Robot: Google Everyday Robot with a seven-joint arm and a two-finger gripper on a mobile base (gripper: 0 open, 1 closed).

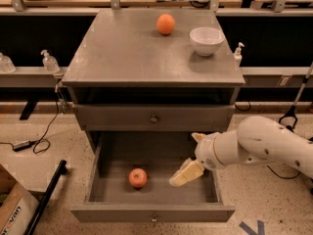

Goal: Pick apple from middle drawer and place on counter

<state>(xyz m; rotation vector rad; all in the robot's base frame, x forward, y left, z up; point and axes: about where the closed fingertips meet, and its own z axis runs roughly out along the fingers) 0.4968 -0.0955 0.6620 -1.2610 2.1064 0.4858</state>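
The apple (pixel 138 177) is small and red-pink and lies on the floor of the open middle drawer (pixel 151 212), left of centre. My gripper (pixel 185 159) is inside the drawer, to the right of the apple and apart from it. It is open and empty, with one cream finger (pixel 187 174) low over the drawer floor and the other finger (pixel 197 137) higher up. The white arm (pixel 264 143) reaches in from the right. The counter (pixel 127 53) is the grey cabinet top above.
An orange (pixel 166 24) and a white bowl (pixel 207 40) stand at the back of the counter. The upper drawer front (pixel 153 117) is closed. A cardboard box (pixel 12 212) and a black bar (pixel 46 197) lie on the floor at the left.
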